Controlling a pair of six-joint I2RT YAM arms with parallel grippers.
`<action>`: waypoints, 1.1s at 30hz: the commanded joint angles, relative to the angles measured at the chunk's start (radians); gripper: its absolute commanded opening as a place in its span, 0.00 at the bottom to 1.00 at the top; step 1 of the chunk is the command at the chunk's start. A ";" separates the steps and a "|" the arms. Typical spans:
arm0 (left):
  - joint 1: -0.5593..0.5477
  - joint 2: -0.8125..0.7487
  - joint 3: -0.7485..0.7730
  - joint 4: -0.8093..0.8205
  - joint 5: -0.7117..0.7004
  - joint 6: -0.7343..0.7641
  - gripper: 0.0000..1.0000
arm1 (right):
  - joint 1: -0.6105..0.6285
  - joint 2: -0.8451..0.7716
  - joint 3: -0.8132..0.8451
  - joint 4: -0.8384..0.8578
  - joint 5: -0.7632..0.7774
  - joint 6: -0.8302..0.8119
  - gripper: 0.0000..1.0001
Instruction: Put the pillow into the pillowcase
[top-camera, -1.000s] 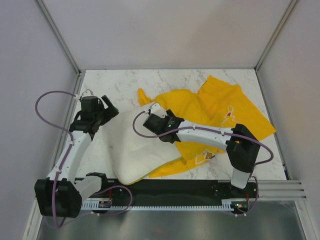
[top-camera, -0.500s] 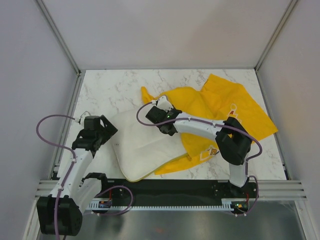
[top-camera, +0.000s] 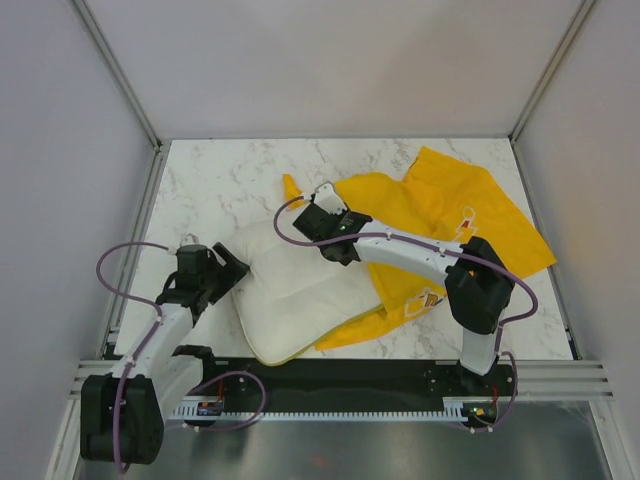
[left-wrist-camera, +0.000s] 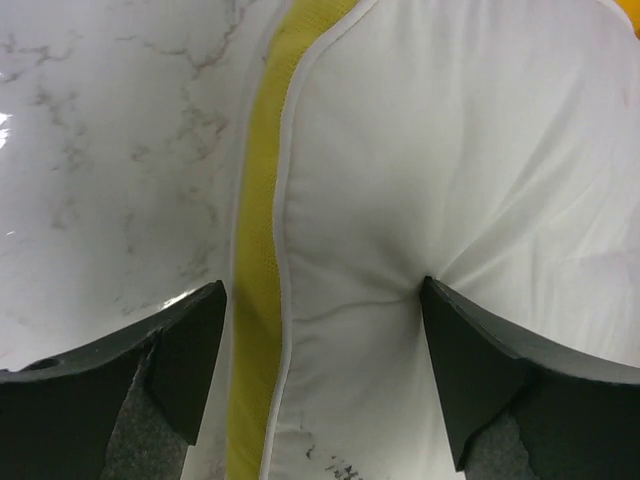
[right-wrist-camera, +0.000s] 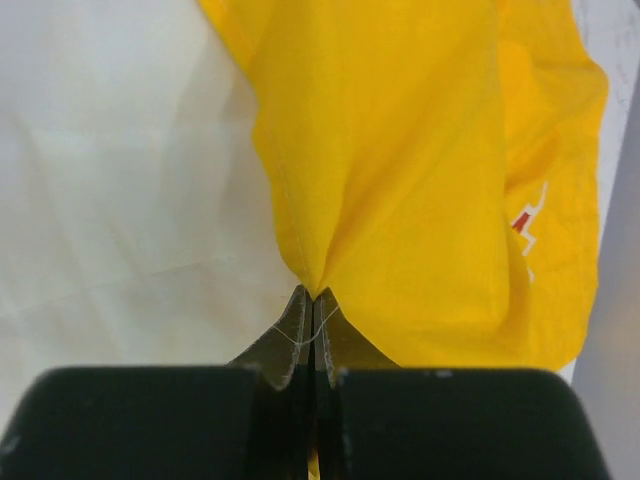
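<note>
Right gripper (right-wrist-camera: 312, 300) pinches the limp pillowcase (right-wrist-camera: 400, 180) beside the pillow (left-wrist-camera: 450, 150) (soft, squashy: grasp its seam); left gripper (left-wrist-camera: 320, 330), wide open, straddles that seam.

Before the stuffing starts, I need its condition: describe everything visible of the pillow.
The pillow is plump, white, soft-looking fabric with white piping and a yellow edge band. It lies flat, askew, on the table, the pillowcase against its right side. The open left fingers straddle its left edge, one meeting a dimple on top.
</note>
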 joint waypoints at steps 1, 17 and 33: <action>-0.053 0.065 -0.021 0.184 0.124 -0.047 0.85 | -0.002 -0.032 0.054 0.057 -0.140 -0.021 0.00; -0.203 0.139 0.250 0.256 0.273 -0.058 0.02 | -0.074 -0.095 0.196 0.079 -0.457 -0.026 0.00; -0.236 0.240 1.320 -0.143 0.349 -0.065 0.02 | -0.152 -0.152 0.534 -0.006 -0.821 0.063 0.00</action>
